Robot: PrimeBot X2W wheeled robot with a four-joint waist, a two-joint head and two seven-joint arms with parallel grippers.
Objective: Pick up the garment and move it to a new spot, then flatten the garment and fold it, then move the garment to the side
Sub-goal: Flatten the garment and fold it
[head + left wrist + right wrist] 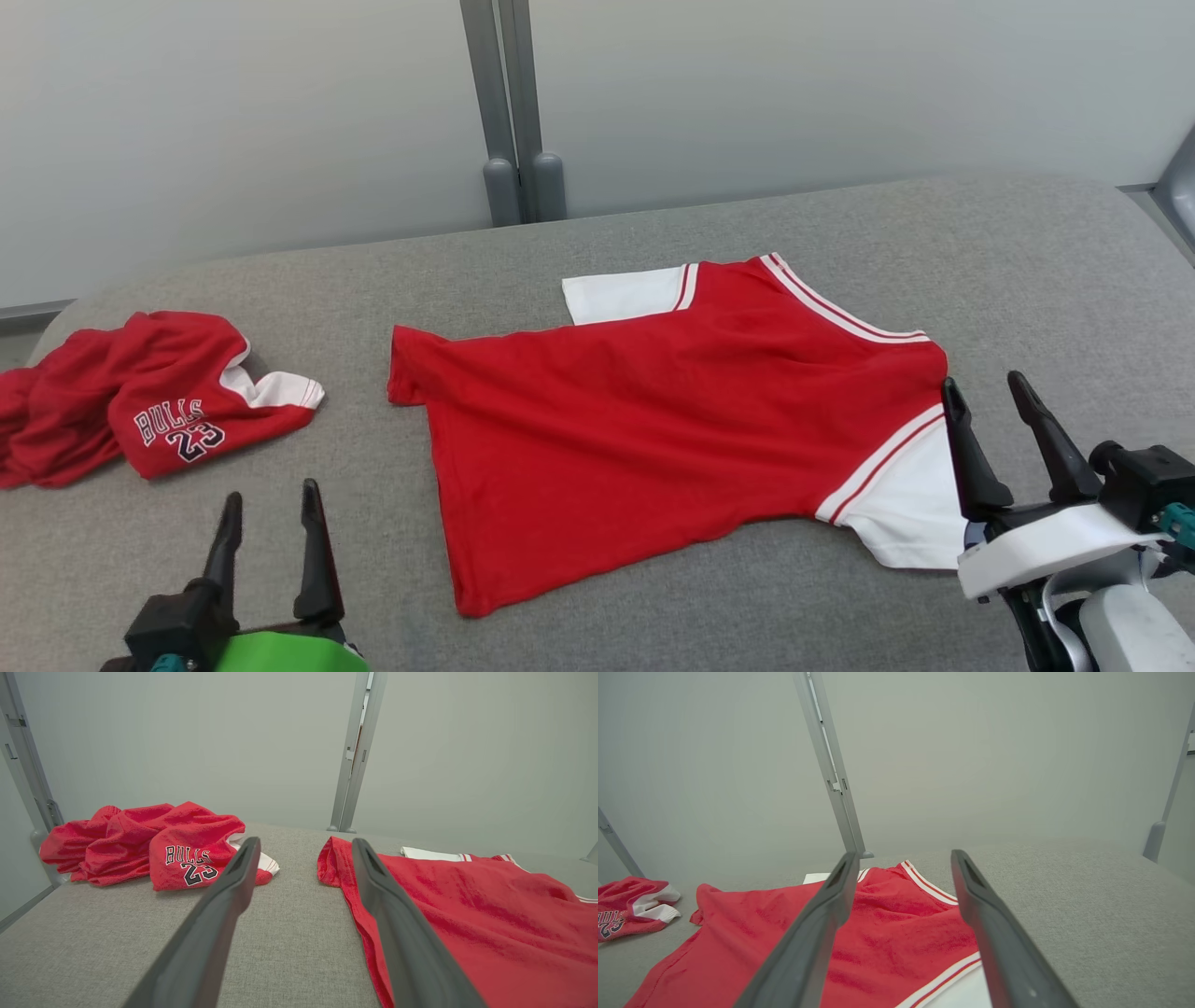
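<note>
So the red tee (653,429) is lying spread out pretty flat in the middle of the grey bench (1027,280), back side up as far as I can tell. Its hem is toward the robot's left and its striped shoulder end toward the right. There are a few soft wrinkles across it and the far hem corner is bunched up a bit. The right hand (983,380) sits right at the tee's shoulder end, next to the near white sleeve (910,504). Its fingers are spread apart with nothing between them, and I honestly can't tell whether the inner finger touches the cloth or just hangs over it. From the right wrist cam, that hand (904,854) points across the tee (896,933). The left hand (271,493) is just off the tee's hem side, near edge, also with fingers apart and empty. In its own cam the left hand (304,841) straddles bare bench beside the tee's (467,914) hem. Well past the hem there's a crumpled Bulls 23 jersey (159,401).
</note>
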